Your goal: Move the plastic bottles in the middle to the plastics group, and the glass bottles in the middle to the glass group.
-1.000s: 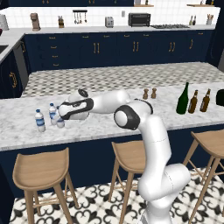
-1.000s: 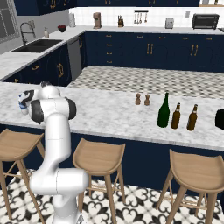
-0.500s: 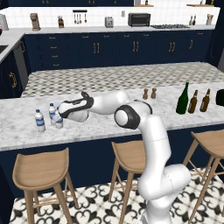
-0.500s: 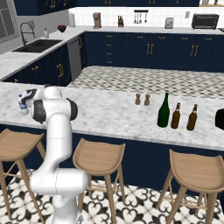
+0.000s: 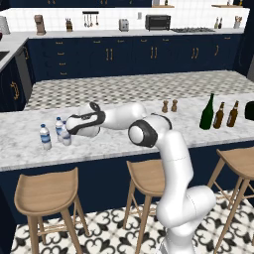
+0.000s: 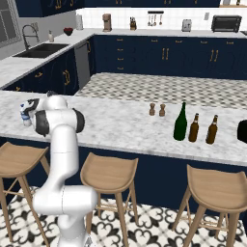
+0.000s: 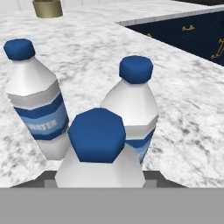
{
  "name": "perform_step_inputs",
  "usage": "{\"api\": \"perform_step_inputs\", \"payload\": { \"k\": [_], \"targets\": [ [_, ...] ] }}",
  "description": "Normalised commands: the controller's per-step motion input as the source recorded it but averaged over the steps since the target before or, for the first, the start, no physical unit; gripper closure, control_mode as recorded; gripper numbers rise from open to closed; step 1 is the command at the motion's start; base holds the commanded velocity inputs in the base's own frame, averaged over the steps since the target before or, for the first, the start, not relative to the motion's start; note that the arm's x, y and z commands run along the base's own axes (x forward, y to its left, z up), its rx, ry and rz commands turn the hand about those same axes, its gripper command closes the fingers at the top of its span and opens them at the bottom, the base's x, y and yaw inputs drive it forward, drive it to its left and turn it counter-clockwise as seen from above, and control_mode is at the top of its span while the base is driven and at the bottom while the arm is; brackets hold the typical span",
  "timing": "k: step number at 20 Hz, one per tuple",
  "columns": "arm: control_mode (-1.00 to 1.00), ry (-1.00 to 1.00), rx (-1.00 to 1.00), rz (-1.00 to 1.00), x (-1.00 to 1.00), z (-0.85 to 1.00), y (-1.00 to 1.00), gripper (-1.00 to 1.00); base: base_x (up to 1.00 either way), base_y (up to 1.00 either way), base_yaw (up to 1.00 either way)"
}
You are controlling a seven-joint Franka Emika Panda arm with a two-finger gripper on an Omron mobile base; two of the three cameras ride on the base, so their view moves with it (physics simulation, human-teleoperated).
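Observation:
My gripper [image 5: 68, 129] is shut on a small clear plastic bottle [image 7: 99, 151] with a blue cap and blue label, at the left end of the counter. Close beside it stand the plastics group's two matching bottles [image 7: 37, 103] [image 7: 133, 103], also seen as small bottles [image 5: 44, 137] [image 5: 59, 127] from the left base. Whether the held bottle touches the counter I cannot tell. Far to the right stand the tall green wine bottle [image 5: 208, 112] and two brown beer bottles [image 5: 219, 115] [image 5: 232, 114] in a row. From the right base the gripper [image 6: 26, 114] sits behind the arm's elbow.
Two tiny brown shakers [image 5: 164, 106] [image 5: 174, 105] stand mid-counter. A dark object [image 5: 249, 110] sits at the counter's right end. Wooden stools [image 5: 47, 191] line the near side below the marble counter [image 5: 124, 136]. A tan pot [image 7: 48, 8] stands far along the counter.
The hand has shifted a little left and down with the bottle in it, closer to the two standing bottles. The glass bottles have not moved.

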Motion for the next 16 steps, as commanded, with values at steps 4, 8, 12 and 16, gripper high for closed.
{"api": "perform_step_inputs", "payload": {
  "k": [4, 8, 12, 16],
  "targets": [
    [-1.00, -0.01, 0.00, 0.00, 0.00, 0.00, 0.00, 1.00, 0.00, 0.00, 0.00],
    [-1.00, 0.00, 0.00, 0.00, 0.00, 0.00, 0.00, 1.00, 0.00, 0.00, 0.00],
    [-1.00, 0.00, 0.00, 0.00, 0.00, 0.00, 0.00, 1.00, 0.00, 0.00, 0.00],
    [-1.00, 0.00, 0.00, 0.00, 0.00, 0.00, 0.00, 1.00, 0.00, 0.00, 0.00]
  ]
}}
